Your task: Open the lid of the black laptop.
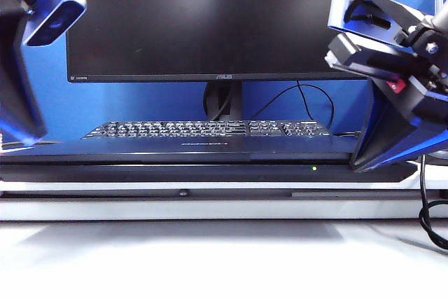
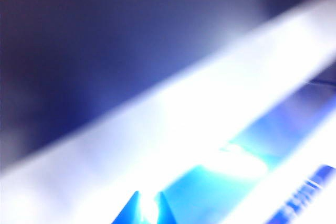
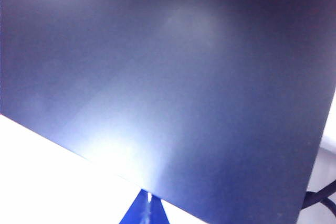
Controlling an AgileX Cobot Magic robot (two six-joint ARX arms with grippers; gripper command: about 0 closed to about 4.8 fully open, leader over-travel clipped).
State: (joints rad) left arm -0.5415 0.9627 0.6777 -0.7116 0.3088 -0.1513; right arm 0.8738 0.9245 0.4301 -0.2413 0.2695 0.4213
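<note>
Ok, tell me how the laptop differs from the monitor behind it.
The laptop lies flat and closed at the table's front edge; the monitor stands upright on a stand behind it. The laptop shows a tiny green light on its front edge; the monitor's screen is dark, with no light to see. The laptop's lid has a matte navy sheen; the monitor looks plain black. Both are wide, dark and slim.

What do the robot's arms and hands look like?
They are chunky and made of blue and black parts. The left arm has a blue block with a dark oval window. The right arm has a black cable on top, a small red piece, and long dark fingers edged in blue.
</note>
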